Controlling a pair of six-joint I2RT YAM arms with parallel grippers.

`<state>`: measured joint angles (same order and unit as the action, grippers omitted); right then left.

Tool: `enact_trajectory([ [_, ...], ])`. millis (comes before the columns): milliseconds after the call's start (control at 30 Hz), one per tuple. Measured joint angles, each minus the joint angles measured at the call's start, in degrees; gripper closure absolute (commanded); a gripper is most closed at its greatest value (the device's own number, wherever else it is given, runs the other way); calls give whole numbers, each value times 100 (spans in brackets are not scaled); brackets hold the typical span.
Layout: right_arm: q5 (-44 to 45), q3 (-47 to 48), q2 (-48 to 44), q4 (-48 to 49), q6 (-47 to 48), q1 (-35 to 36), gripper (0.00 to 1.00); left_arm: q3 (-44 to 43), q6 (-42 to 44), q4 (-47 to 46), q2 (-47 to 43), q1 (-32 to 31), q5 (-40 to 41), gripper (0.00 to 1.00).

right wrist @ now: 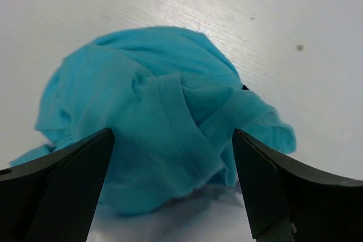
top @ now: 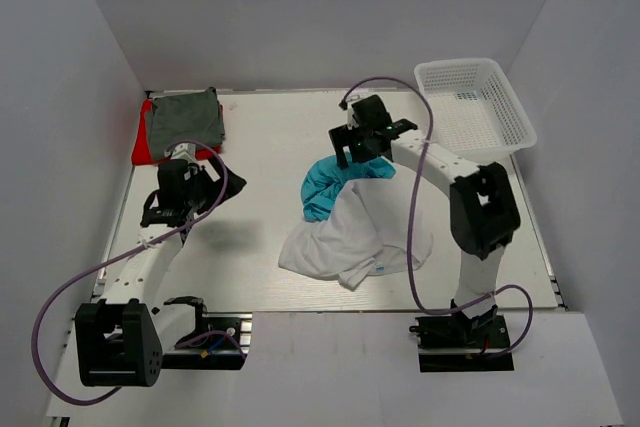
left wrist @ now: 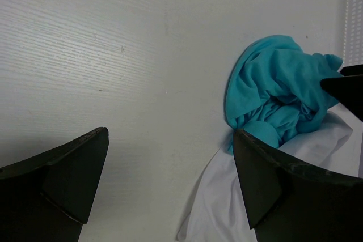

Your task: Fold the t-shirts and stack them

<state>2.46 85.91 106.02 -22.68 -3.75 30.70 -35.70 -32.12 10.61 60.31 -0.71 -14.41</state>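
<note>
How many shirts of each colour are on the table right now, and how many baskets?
red shirt: 1
grey-green shirt: 1
turquoise shirt: 1
white shirt: 1
white basket: 1
Total: 5 things, 4 shirts and 1 basket

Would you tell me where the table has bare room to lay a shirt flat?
Bare table lies between the folded stack and the basket, and between the left gripper and the white shirt. The middle is crowded: turquoise shirt under the right gripper.
</note>
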Motion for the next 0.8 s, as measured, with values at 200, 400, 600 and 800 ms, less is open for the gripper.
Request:
enact_trajectory([
  [200,74,334,1193,-365,9,214,13,11,20,129,133,0,140,0],
  [400,-52,487,1394,-389,-11,293,100,11,68,323,146,0,525,0],
  [600,-162,933,1259,-376,-188,203,100,13,122,330,133,11,656,0],
  [800,-151,1755,393,4,-433,-332,100,195,247,275,-203,11,638,0],
])
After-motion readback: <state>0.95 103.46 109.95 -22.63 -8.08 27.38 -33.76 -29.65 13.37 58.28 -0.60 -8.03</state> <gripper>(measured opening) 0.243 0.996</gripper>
